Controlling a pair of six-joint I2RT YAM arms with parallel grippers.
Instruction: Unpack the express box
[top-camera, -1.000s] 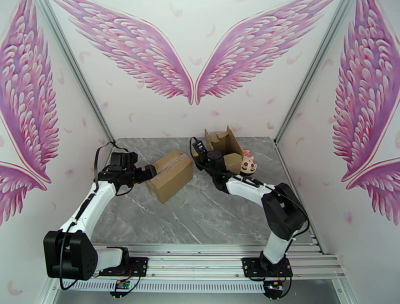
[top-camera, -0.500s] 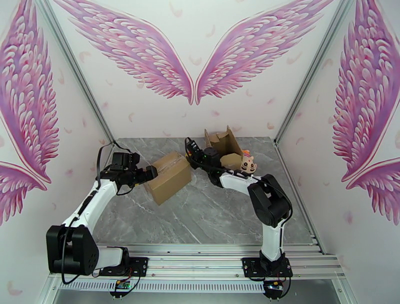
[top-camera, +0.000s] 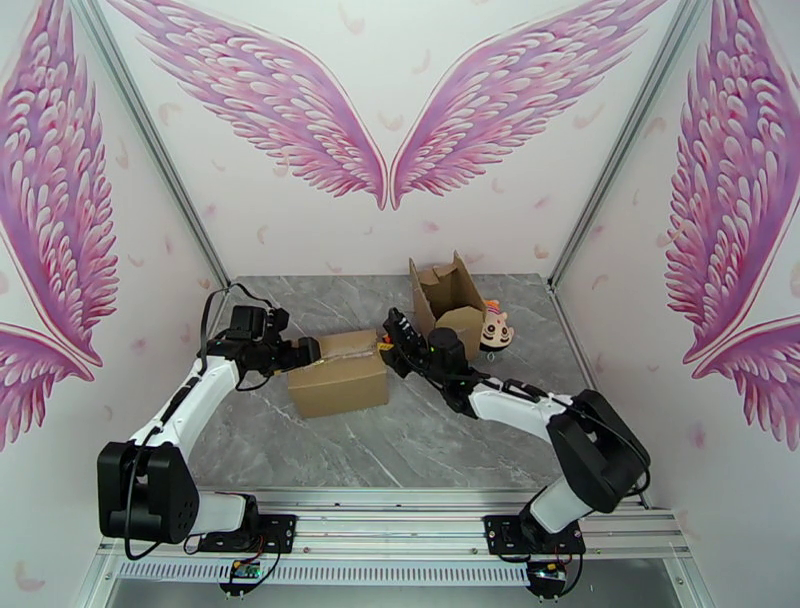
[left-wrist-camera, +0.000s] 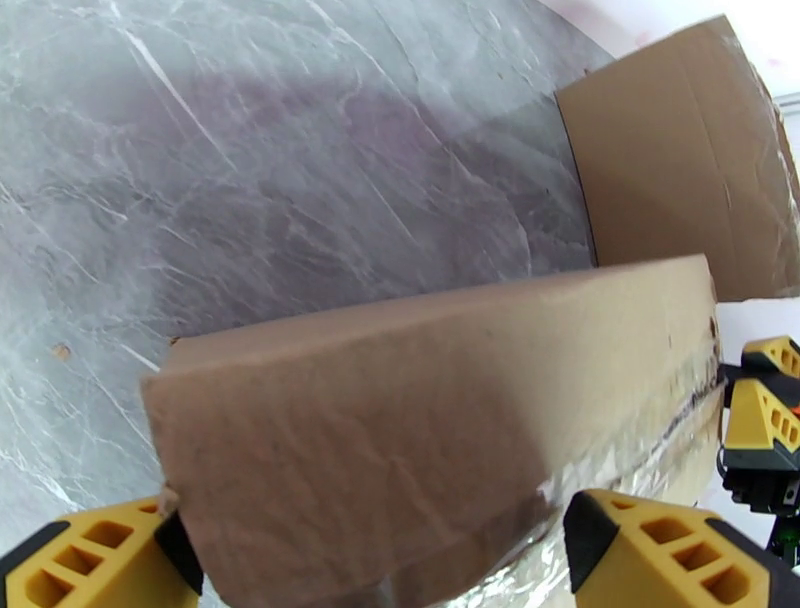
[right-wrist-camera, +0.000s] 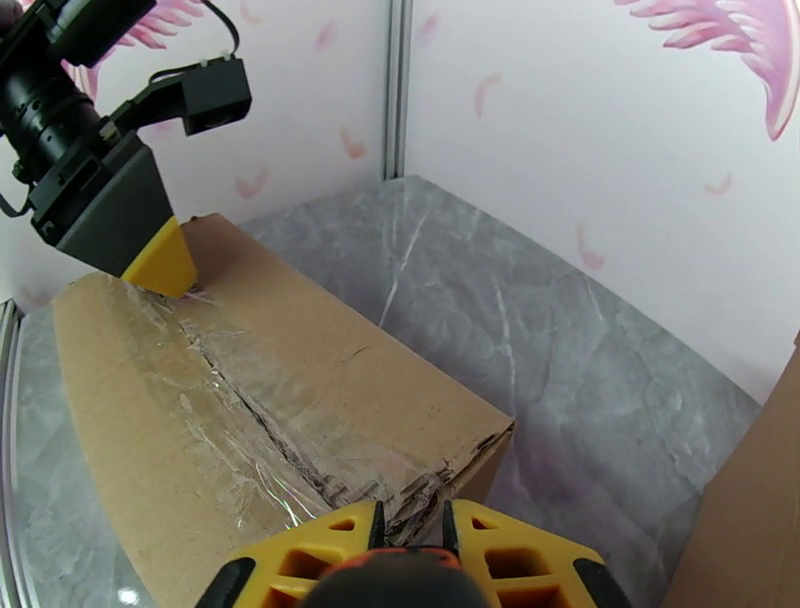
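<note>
The taped cardboard box (top-camera: 338, 375) sits flat on the grey marble counter (top-camera: 420, 440), left of centre. Its clear tape (right-wrist-camera: 250, 400) is ragged and split along the top seam. The left gripper (top-camera: 307, 352) has its jaws spread wide across the box's left end, a finger on either side, and looks to me to be clamping it. The right gripper (top-camera: 392, 338) is at the opposite end, against the torn top corner. Its jaws are almost together with only a slit between them, and I cannot tell whether they pinch tape or anything else.

My worry is the pull. If the right arm drags at that corner while the left holds just one end, the box could twist out of the grip or skid. The tape might also shred into strips and leave the flaps shut. Behind the right arm stand an opened carton (top-camera: 447, 285) and a small plush doll (top-camera: 495, 328), near enough to get knocked.
</note>
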